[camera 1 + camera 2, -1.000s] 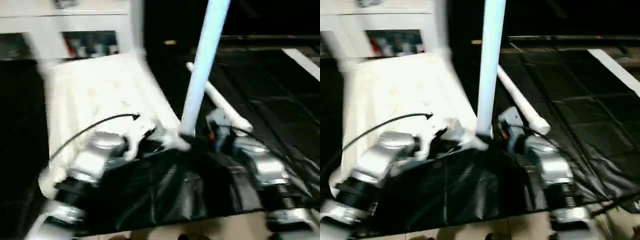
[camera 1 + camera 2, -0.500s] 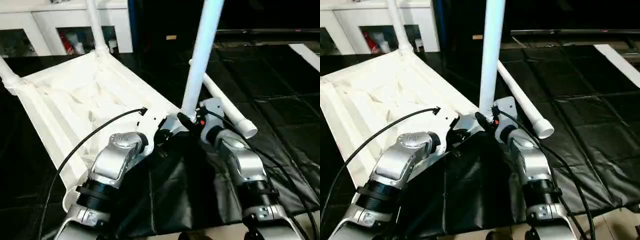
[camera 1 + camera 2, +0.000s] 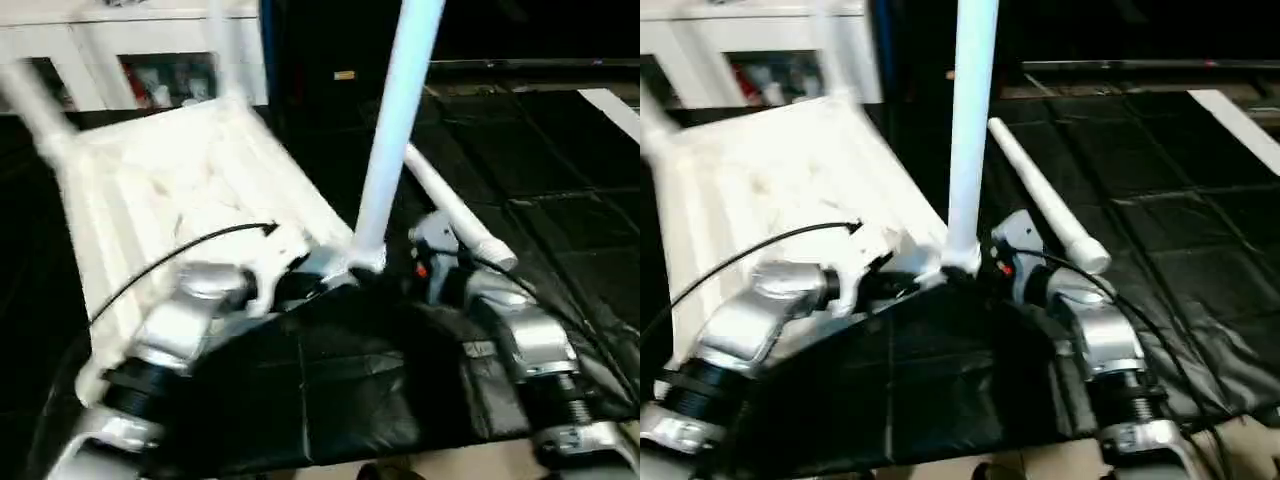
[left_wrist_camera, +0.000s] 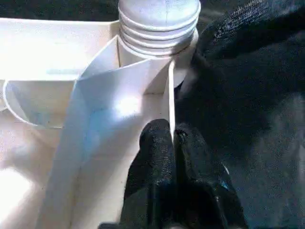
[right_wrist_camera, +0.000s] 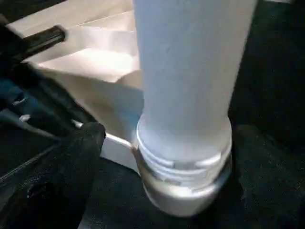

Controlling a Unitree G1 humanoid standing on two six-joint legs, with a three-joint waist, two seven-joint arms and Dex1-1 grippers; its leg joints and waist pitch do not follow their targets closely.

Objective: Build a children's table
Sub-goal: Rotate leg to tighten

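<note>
— Pincer status? Our left pincer (image 4: pixel 174 143) is clamped on the tabletop's rib (image 4: pixel 170 102), steadying it.
— Right pincer: it is opening. The leg (image 3: pixel 970 130) stands in the corner socket (image 5: pixel 183 188), twelve o'clock from our arms.

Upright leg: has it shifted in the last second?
No. The upright leg still stands in the same corner socket of the top; the whole view has shifted, so the camera moved.

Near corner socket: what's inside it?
The threaded end of the upright leg sits in the socket; a few thread rings show above the rim. How deep it goes is hidden by the socket wall.
</note>
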